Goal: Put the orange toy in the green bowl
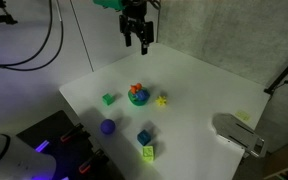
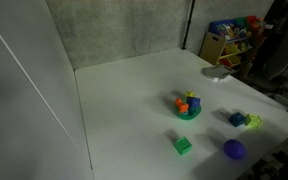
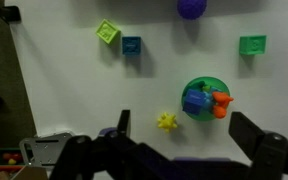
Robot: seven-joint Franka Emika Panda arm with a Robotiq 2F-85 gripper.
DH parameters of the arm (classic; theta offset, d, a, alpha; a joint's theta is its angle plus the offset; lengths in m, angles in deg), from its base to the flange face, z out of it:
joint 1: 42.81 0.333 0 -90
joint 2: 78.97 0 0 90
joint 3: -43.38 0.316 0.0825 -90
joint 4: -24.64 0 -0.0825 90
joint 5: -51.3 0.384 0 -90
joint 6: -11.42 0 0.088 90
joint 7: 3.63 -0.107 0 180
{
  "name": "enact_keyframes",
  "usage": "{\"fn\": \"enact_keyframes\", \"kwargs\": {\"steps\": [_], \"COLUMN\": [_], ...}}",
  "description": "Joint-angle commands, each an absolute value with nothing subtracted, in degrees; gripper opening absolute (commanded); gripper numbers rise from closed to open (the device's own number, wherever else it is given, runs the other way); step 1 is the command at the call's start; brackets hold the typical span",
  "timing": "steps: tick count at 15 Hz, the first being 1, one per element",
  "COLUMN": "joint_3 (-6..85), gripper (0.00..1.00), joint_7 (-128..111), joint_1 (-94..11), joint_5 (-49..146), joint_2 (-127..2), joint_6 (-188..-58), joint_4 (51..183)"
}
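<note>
The green bowl (image 3: 206,82) stands near the middle of the white table, and shows in both exterior views (image 1: 138,99) (image 2: 188,113). The orange toy (image 3: 221,104) lies in it against the rim, next to a blue block (image 3: 194,100); it also shows in both exterior views (image 1: 137,89) (image 2: 184,103). My gripper (image 3: 182,120) is open and empty. It hangs high above the table (image 1: 136,32), with the bowl and a yellow star toy (image 3: 166,122) below between its fingers. The gripper is out of sight in the exterior view from the table's far side.
Loose on the table are a green block (image 3: 252,44), a purple ball (image 3: 192,7), a blue cube (image 3: 132,45) and a yellow-green cube (image 3: 108,32). A grey device (image 1: 239,135) sits at one table edge. A toy shelf (image 2: 231,42) stands beyond the table.
</note>
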State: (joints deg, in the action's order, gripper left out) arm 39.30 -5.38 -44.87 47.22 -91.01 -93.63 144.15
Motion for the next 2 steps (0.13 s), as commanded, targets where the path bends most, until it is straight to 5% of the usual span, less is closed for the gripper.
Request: {"fn": "enact_keyframes", "kwargs": {"steps": [1,2], "joint_3": [39.7,39.7], "gripper": [1.00,1.00], "joint_7": [-5.3,-5.3], "joint_1": [-45.4,-45.4], "joint_5": [47.3,47.3], "joint_2": [-91.0,-90.9], "joint_6": [-93.5,-93.5], "joint_4": [144.1,144.1]}}
